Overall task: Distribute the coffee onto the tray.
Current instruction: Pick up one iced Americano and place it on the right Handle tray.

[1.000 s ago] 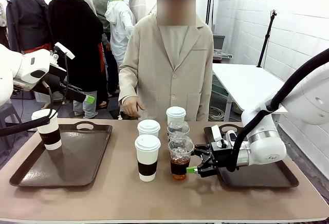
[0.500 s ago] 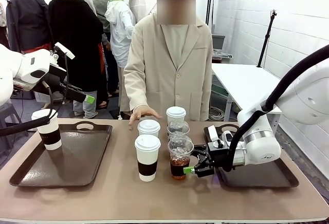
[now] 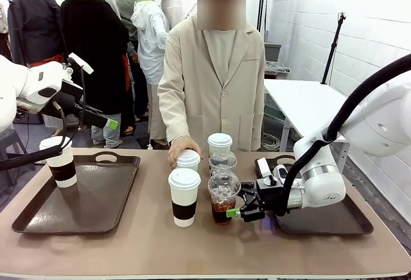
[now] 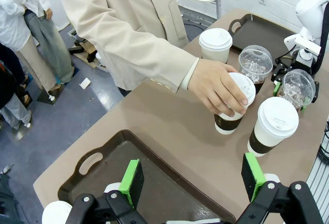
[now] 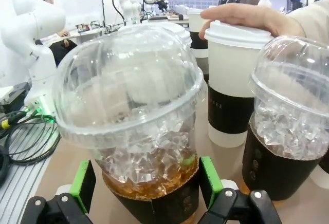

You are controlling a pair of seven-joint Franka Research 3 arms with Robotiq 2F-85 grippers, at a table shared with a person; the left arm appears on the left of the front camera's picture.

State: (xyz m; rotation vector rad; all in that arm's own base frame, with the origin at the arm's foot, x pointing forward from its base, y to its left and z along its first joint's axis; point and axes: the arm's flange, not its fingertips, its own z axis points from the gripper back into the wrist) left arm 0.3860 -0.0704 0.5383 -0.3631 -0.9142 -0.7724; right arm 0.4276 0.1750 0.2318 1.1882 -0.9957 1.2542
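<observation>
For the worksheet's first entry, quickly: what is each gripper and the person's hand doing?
Left gripper: open, empty.
Right gripper: open, straddling the iced coffee cup.
Person's hand: on top of a paper cup.

- White paper cups [image 3: 184,196] wear white lids and dark brown sleeves.
- The clear dome-lidded cup [image 3: 224,198] shows dark brown coffee, amber near the ice.
- Left tray [image 3: 38,219] and right tray [image 3: 334,223] are dark brown.
- The table [image 3: 160,248] is light brown.
- Right gripper [image 3: 236,206] and left gripper [image 4: 193,175] are black with bright green pads.
- The person's coat [image 3: 192,81] is beige.
</observation>
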